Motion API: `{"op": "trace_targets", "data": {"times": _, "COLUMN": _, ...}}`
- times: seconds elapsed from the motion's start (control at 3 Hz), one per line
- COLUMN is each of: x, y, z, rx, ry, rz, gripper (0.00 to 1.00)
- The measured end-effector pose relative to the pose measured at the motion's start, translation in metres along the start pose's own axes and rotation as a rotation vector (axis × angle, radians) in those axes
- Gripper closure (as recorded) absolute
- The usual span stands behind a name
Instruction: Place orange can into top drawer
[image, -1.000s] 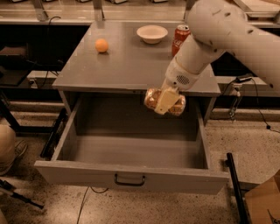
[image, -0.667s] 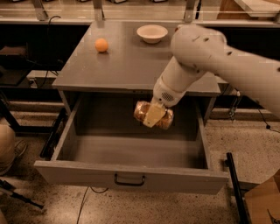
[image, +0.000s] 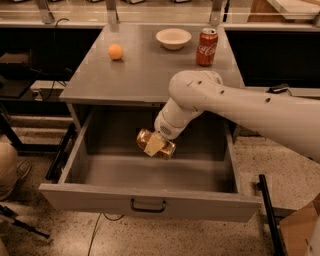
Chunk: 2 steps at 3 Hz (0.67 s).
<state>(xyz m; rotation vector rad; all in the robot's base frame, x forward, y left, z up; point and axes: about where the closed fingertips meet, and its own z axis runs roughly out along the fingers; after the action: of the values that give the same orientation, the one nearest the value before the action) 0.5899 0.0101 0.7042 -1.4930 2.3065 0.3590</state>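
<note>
The orange can (image: 166, 147), mottled orange-brown and glossy, lies on its side in my gripper (image: 155, 145), which is shut on it. My white arm reaches down from the right into the open top drawer (image: 150, 202). The can hangs inside the drawer, near its middle, just above the grey floor. The drawer is pulled fully out, with its dark bail handle (image: 148, 206) at the front centre.
On the grey cabinet top (image: 125, 75) stand a red Coca-Cola can (image: 206, 46), a white bowl (image: 173, 38) and a small orange ball (image: 115, 51). Black shelving stands to the left, and a black bar (image: 267, 210) lies at the right of the drawer.
My gripper has carried the orange can leftward and lower, from the drawer's back right to deeper inside, near its middle. The arm has swung off the red can, which now shows.
</note>
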Motion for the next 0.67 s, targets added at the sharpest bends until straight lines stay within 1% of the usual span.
{"op": "trace_targets", "data": {"times": 0.33, "x": -0.003, "y": -0.002, "z": 0.034, "rx": 0.004, "ry": -0.022, "rz": 0.054, "gripper": 1.0}}
{"op": "trace_targets", "data": {"times": 0.67, "x": -0.003, "y": 0.0, "z": 0.054, "rx": 0.012, "ry": -0.036, "rz": 0.098, "gripper": 0.83}}
